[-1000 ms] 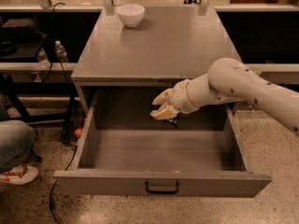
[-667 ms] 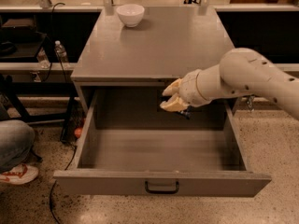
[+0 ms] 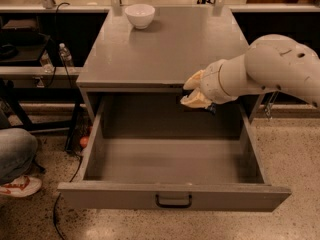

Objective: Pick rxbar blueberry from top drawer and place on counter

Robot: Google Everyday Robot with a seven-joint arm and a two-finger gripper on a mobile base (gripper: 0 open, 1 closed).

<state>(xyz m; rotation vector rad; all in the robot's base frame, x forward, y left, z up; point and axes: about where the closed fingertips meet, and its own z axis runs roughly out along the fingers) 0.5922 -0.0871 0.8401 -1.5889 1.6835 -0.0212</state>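
The top drawer stands pulled wide open, and the part of its floor that shows is bare. My gripper, with tan fingers, is at the counter's front edge, above the drawer's back right. It is shut on the rxbar blueberry, of which only dark bits show under the fingers. The grey counter lies just behind and to the left of the gripper. My white arm reaches in from the right.
A white bowl sits at the back of the counter. A seated person's knee and shoe are at the left. A water bottle stands on a left shelf. A small orange object lies on the floor.
My gripper has risen out of the drawer with the bar, from the drawer's back interior up to the level of the counter's front edge. The drawer stays open.
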